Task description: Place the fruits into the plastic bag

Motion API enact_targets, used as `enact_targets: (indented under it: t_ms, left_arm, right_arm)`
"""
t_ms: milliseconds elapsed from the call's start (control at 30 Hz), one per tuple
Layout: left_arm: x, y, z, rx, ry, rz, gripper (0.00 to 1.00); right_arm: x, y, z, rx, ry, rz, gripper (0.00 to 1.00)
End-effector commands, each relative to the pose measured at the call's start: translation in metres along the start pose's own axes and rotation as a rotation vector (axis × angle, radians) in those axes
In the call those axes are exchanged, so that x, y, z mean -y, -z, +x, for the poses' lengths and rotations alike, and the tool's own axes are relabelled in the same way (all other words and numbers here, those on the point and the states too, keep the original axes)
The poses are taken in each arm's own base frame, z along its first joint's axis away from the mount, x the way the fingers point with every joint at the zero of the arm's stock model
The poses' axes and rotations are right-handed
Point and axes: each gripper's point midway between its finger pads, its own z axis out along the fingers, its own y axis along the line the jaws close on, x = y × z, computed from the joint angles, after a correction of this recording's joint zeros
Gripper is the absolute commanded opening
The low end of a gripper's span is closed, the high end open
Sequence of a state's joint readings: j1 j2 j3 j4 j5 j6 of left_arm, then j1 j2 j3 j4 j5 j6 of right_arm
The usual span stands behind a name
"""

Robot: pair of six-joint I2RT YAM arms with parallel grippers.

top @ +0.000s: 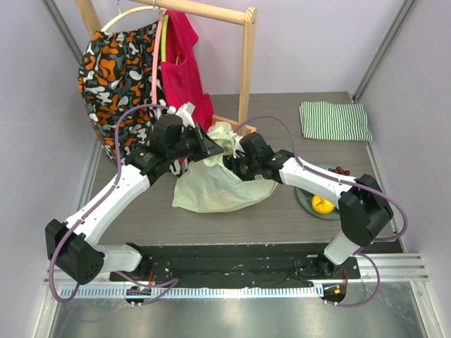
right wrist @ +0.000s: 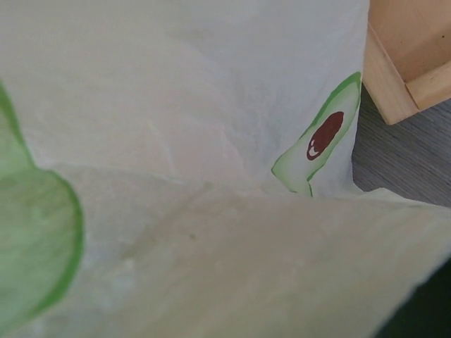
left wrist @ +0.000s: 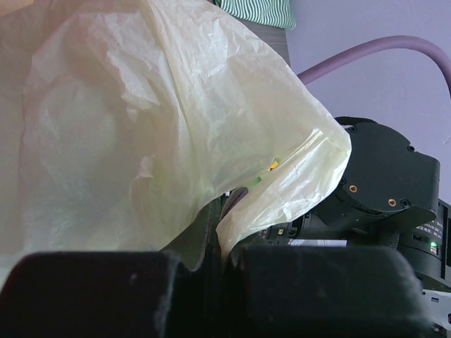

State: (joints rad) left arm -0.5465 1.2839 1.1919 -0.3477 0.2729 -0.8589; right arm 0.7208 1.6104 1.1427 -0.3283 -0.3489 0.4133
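**Top view.** I see the left arm [top: 106,204] reaching from its base diagonally up and right across the table [top: 268,218]. Its left gripper [top: 215,146] points right, at the raised mouth of the bag [top: 211,186]. The right arm [top: 310,179] runs back to the left from its elbow, and the right gripper [top: 236,158] points left at the same mouth. The bag lies mid-table with its body slumped toward the arm bases and its mouth lifted at the far end. Its long axis appears to run near to far. A yellow fruit [top: 323,205] sits on the plate [top: 304,204] beside the right arm, and grapes [top: 342,170] lie at the plate's far rim. Both are outside the bag.

**Left wrist view.** The fingers [left wrist: 91,296] stand closed, with a fold of the bag's edge pinched between them. The film drapes up and to the left. The right arm's black housing sits just behind.

**Right wrist view.** Bag film fills the frame, with the rack [right wrist: 409,56] foot at upper right. The fingers are hidden, so I cannot tell whether they are apart or together.
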Motion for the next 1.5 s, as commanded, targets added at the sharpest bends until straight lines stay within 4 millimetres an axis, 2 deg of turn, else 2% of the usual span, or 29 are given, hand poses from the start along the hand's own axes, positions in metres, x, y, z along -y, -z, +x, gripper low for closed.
enact_targets:
  t_ms: [0,200,333,467,533,567,600,667,733,767,833,867,933,967,1067,1133,1267,1333,1467]
  left_arm:
    - [0.022,0.008,-0.017,0.049,-0.024,0.063,0.00]
    - [0.022,0.008,-0.019,0.054,-0.026,0.062,0.00]
    - [0.020,0.010,-0.020,0.063,-0.029,0.051,0.00]
    - [0.019,0.010,-0.019,0.063,-0.028,0.046,0.00]
    - [0.018,0.010,-0.018,0.061,-0.027,0.042,0.00]
    - [0.016,0.009,-0.017,0.057,-0.027,0.038,0.00]
    - [0.016,0.010,-0.018,0.059,-0.029,0.040,0.00]
    - [0.014,0.009,-0.016,0.054,-0.027,0.037,0.00]
    - [0.013,0.008,-0.016,0.053,-0.026,0.034,0.00]
    - [0.014,0.007,-0.016,0.053,-0.027,0.036,0.00]
    - [0.015,0.008,-0.017,0.054,-0.027,0.037,0.00]
    - [0.014,0.007,-0.016,0.052,-0.026,0.035,0.00]
    - [0.016,0.008,-0.018,0.055,-0.028,0.040,0.00]
    - [0.016,0.008,-0.018,0.058,-0.030,0.039,0.00]
    - [0.017,0.009,-0.020,0.061,-0.029,0.042,0.00]
    - [0.017,0.008,-0.018,0.058,-0.028,0.043,0.00]
    - [0.018,0.009,-0.018,0.056,-0.028,0.045,0.00]
    - [0.018,0.010,-0.019,0.061,-0.030,0.046,0.00]
    - [0.019,0.010,-0.020,0.067,-0.030,0.046,0.00]
  right_arm:
    - [-0.017,0.016,-0.024,0.105,0.052,-0.035,0.85]
    - [-0.019,0.024,-0.028,0.136,0.067,-0.031,0.86]
    - [-0.017,0.039,-0.032,0.165,0.081,0.007,0.86]
    - [-0.013,0.071,-0.031,0.203,0.098,0.077,0.86]
    - [-0.002,0.086,-0.026,0.211,0.096,0.148,0.86]
    - [-0.005,0.102,-0.029,0.247,0.101,0.158,0.87]
    - [0.003,0.112,-0.027,0.254,0.093,0.213,0.89]
    - [0.007,0.132,-0.023,0.270,0.081,0.257,0.93]
    - [0.015,0.150,-0.031,0.313,0.054,0.341,0.94]
    - [0.018,0.161,-0.029,0.302,0.036,0.373,0.94]
    - [0.025,0.172,-0.028,0.302,-0.012,0.437,0.94]
    - [0.027,0.182,-0.023,0.276,-0.034,0.471,0.94]
    - [0.040,0.189,-0.016,0.242,-0.096,0.546,0.94]
    - [0.044,0.195,-0.006,0.202,-0.146,0.579,0.94]
    - [0.055,0.197,0.010,0.132,-0.252,0.599,0.94]
    - [0.065,0.201,0.013,0.125,-0.333,0.586,0.92]
    - [0.070,0.200,0.016,0.097,-0.476,0.486,0.84]
    - [0.070,0.201,0.014,0.096,-0.522,0.449,0.84]
    - [0.074,0.193,0.030,0.039,-0.592,0.420,0.84]
